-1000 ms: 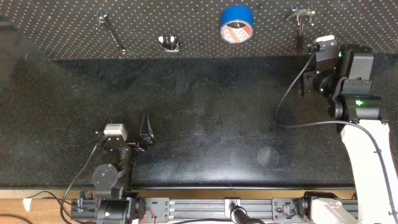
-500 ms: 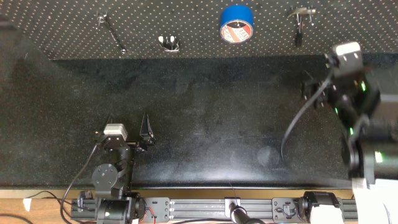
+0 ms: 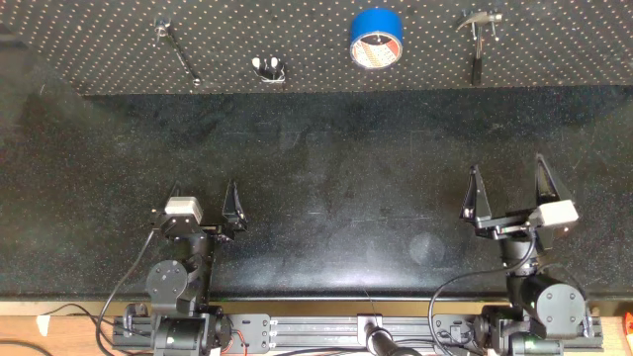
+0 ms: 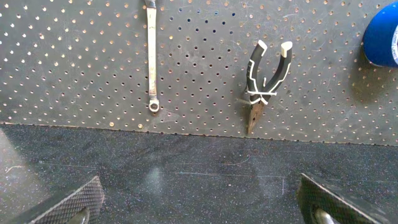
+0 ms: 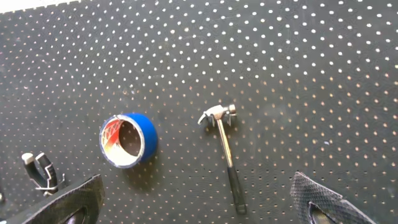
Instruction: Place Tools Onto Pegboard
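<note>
A wrench (image 3: 176, 49) (image 4: 152, 56), pliers (image 3: 267, 68) (image 4: 264, 84), a blue tape roll (image 3: 377, 40) (image 5: 128, 140) and a hammer (image 3: 477, 40) (image 5: 224, 152) all hang on the black pegboard (image 3: 297, 30) at the back. My left gripper (image 3: 206, 201) (image 4: 199, 202) rests open and empty near the front left of the mat, facing the wrench and pliers. My right gripper (image 3: 507, 188) (image 5: 199, 205) stands open and empty near the front right, facing the tape and hammer.
A black mat (image 3: 326, 178) covers the worktop between the arms and the pegboard. The arm bases sit on a rail (image 3: 356, 331) along the front edge.
The right arm has pulled back from the hammer at the pegboard to the front right of the mat. The hammer stays hanging on the board. The left arm has not moved.
</note>
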Controlling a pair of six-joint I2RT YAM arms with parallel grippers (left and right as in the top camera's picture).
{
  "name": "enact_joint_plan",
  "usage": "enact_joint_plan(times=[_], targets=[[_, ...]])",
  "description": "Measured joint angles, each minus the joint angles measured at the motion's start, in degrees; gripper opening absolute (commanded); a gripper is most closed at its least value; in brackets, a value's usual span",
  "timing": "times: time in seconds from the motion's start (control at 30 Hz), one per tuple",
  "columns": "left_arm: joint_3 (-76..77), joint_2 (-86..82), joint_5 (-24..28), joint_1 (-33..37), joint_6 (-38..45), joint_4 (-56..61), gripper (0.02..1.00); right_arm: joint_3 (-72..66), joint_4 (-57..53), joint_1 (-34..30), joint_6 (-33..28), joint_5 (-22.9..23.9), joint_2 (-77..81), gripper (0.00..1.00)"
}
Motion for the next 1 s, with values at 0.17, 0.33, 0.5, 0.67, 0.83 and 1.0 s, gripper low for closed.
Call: enact_joint_plan(times=[0.17, 0.33, 0.5, 0.67, 0.83, 1.0], targets=[[0.0, 0.0, 0.0, 0.0, 0.0, 0.0, 0.996, -3.6, 0.2, 1.6, 1.1, 6.7, -3.0, 0.982], [0.0, 0.0, 0.0, 0.0, 0.0, 0.0, 0.996, -4.8, -11.9, 2.0, 3.0, 10.8, -3.2, 0.982], [0.0, 0.0, 0.0, 0.0, 0.0, 0.0, 0.996, -5.0, -17.1, 2.0, 0.3, 12.0, -3.3, 0.982], [0.0, 0.0, 0.0, 0.0, 0.0, 0.0, 0.996, -5.0, -17.5, 2.0, -7.1, 7.7, -3.3, 0.982], [0.0, 0.0, 0.0, 0.0, 0.0, 0.0, 0.998, -5.0, -17.5, 2.0, -10.1, 7.2, -3.3, 0.985], [0.0, 0.0, 0.0, 0.0, 0.0, 0.0, 0.996, -5.0, -17.5, 2.0, -10.2, 7.2, -3.3, 0.982]])
